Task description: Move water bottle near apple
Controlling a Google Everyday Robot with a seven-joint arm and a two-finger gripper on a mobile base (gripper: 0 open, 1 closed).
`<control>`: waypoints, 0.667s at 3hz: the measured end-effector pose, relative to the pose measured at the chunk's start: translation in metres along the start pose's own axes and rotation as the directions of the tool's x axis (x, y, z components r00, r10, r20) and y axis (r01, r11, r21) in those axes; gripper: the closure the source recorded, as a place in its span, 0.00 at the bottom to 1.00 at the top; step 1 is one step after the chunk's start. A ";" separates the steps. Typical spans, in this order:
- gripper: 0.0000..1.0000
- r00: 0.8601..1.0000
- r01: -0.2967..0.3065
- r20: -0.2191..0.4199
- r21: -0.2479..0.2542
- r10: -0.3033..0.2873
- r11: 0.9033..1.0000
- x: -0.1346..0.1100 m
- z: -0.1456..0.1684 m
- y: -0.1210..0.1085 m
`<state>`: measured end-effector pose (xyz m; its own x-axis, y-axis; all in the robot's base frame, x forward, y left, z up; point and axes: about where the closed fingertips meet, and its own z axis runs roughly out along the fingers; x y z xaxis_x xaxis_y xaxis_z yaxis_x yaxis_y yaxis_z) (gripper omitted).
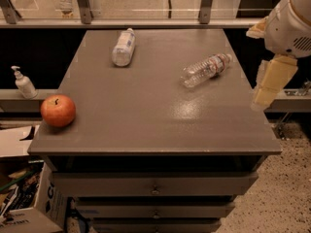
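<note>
The water bottle [206,70] lies on its side, so a glancing touch could roll it toward the right edge of the tabletop [155,120]; the apple [58,110] sits close to the near left edge, so a careless set-down might knock it off. The bottle is clear, ribbed and slim, with a red-and-blue band, at far right, well apart from the apple. The gripper [272,81] hangs off the right edge; its jaws stand fully open.
</note>
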<state>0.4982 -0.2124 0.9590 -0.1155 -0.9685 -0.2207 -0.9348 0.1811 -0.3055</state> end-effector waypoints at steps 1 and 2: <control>0.00 0.997 0.064 0.035 -0.029 -0.063 0.998 -0.005 0.031 -0.037; 0.00 0.988 0.139 0.073 -0.070 -0.134 0.988 -0.011 0.067 -0.067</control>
<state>0.5849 -0.2029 0.9199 0.0356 -0.9689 -0.2449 -0.9631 0.0322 -0.2672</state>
